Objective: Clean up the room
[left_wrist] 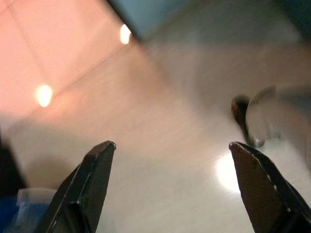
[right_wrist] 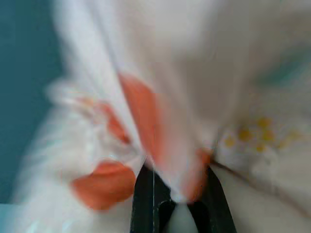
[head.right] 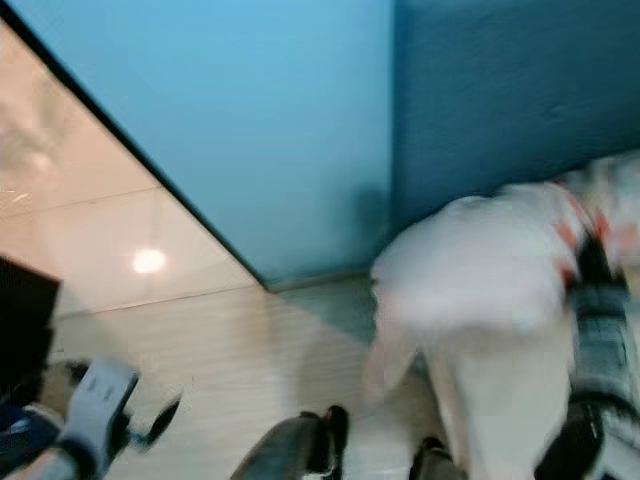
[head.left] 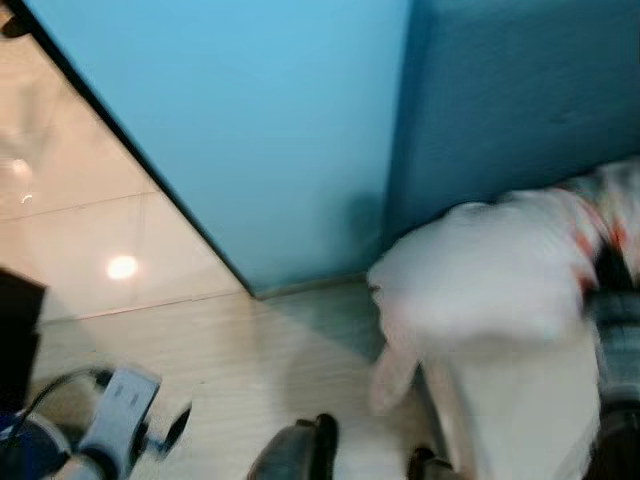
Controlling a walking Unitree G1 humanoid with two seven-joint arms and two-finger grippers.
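A white pillow (head.left: 480, 275) with orange patches hangs at the right, in front of the blue wall. My right gripper (right_wrist: 177, 187) is shut on the pillow (right_wrist: 160, 73), and a fold of it is pinched between the two black fingers. My left gripper (head.left: 165, 435) is low at the left over the floor. In the left wrist view its fingers (left_wrist: 97, 170) stand wide apart with nothing between them. The pictures are blurred.
A light blue wall (head.left: 250, 120) meets a darker blue panel (head.left: 520, 90) at a corner straight ahead. Glossy cream floor tiles (head.left: 90, 230) stretch to the left. A black object (head.left: 15, 330) stands at the left edge. My feet (head.left: 300, 450) are below.
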